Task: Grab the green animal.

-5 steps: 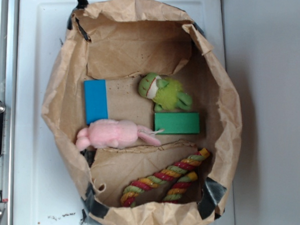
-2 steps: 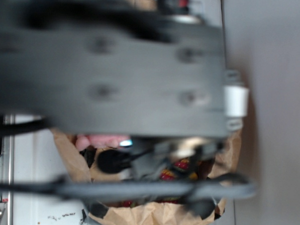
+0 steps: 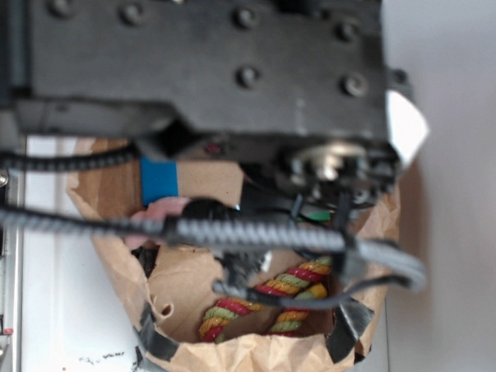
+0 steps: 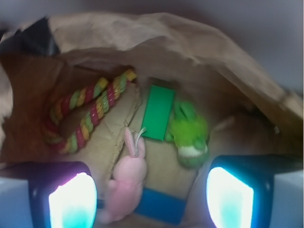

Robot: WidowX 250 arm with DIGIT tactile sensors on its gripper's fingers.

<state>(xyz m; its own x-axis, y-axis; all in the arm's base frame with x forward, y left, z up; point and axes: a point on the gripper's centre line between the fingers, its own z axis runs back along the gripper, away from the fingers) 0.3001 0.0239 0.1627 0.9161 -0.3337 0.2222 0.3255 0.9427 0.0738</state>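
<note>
In the wrist view the green animal (image 4: 189, 135), a fuzzy lime-green plush with a white face patch, lies on the floor of the brown paper bag (image 4: 156, 35). It rests against the right side of a flat green block (image 4: 158, 112). My gripper (image 4: 151, 199) hovers above the bag, open, with nothing between its fingers. The green animal sits just ahead of the right fingertip (image 4: 230, 197) and apart from it. In the exterior view the black arm (image 3: 204, 60) hides the green animal.
A pink plush (image 4: 127, 183) lies between the fingers below, with a blue block (image 4: 159, 207) beside it. A striped rope toy (image 4: 85, 114) lies to the left. The bag's paper walls (image 3: 249, 359) rise all round. The exterior view also shows the blue block (image 3: 158, 180) and rope (image 3: 264, 298).
The arm has swung in over the bag, which was uncovered a second ago. Since 0.4 s ago it has shifted up the frame, uncovering the rope and the blue block.
</note>
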